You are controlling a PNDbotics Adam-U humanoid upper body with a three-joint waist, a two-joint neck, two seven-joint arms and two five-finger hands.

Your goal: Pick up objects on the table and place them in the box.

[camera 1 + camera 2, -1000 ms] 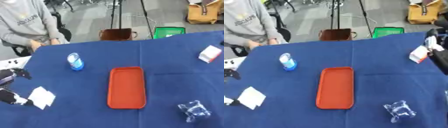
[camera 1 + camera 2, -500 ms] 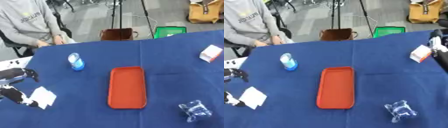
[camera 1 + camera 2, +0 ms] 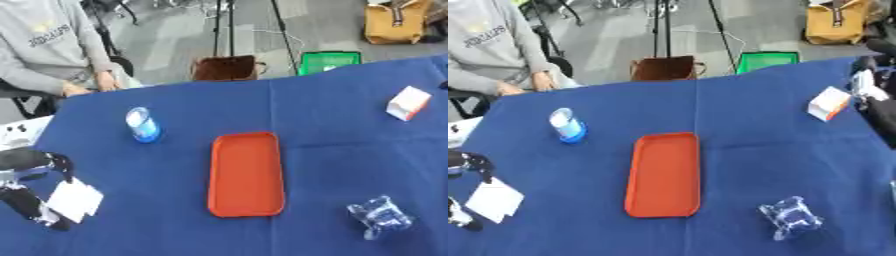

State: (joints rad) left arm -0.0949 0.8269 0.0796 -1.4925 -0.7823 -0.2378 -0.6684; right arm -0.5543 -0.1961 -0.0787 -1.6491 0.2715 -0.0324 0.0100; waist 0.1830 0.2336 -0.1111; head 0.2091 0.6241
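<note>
Reaching in at the near left corner of the desk (image 3: 332,125), my left hand (image 3: 31,185) has its dark fingers (image 3: 33,210) wide open beside a flat white packet (image 3: 74,200); from here they look set by its near-left edge, thumb side above, so I'm not calling that a hold yet. The packet sits just right of the fingers, its long axis running roughly left to right.

What matters for the coming move: the orange tray (image 3: 247,174), the only thing here that could be the box, lies to the right of those fingers, well apart, long axis pointing straight away from me. Bare blue cloth fills the gap between, so the carry across looks open.

A blue-and-white can (image 3: 142,125) stands beyond the fingers and a little right, off that line.

My right hand (image 3: 877,102) shows only as a dark mass at the far right edge; I cannot tell how its fingers are set. The white-and-orange carton (image 3: 829,103) sits just left of it, near the desk's far right edge. The crumpled clear wrapper (image 3: 791,217) lies nearer me on that side.
</note>
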